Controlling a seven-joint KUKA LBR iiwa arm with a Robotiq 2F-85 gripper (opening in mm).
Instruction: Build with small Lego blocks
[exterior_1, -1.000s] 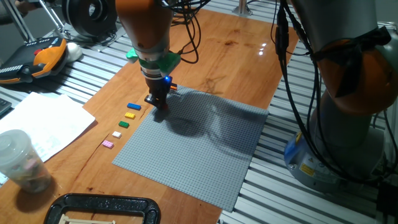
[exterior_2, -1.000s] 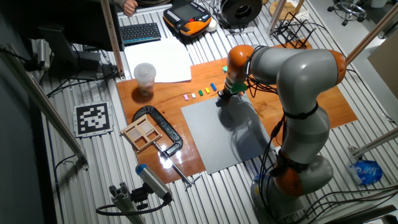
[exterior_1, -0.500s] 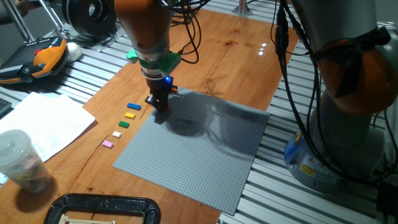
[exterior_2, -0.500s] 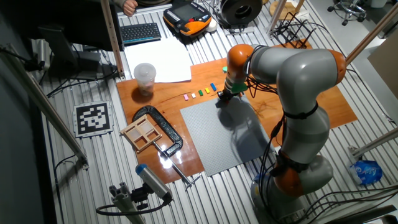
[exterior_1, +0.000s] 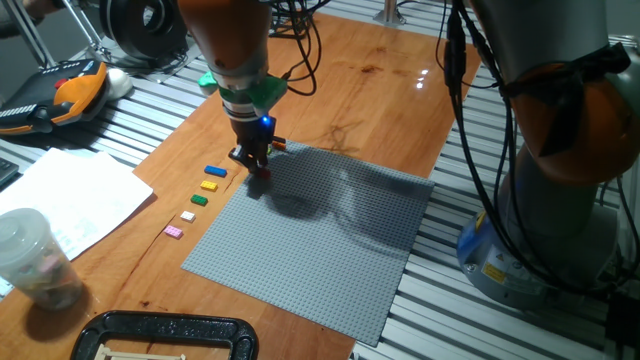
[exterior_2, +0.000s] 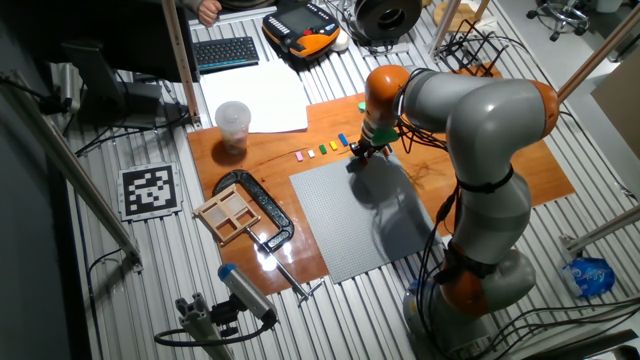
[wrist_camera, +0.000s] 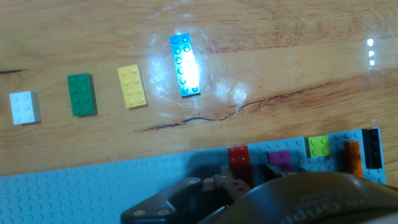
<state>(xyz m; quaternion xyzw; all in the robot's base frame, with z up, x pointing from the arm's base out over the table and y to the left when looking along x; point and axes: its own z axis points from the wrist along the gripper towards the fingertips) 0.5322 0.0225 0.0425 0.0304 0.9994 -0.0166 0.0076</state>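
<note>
Five bricks are seated along the baseplate edge; the gripper is partly open, and the next brick should be pressed squarely beside the red brick.

Open wood between the loose blue brick and the baseplate edge; placed red brick crowds that edge.

Robotics lab, slatted metal bench, fiducial marker, teach pendant
</note>
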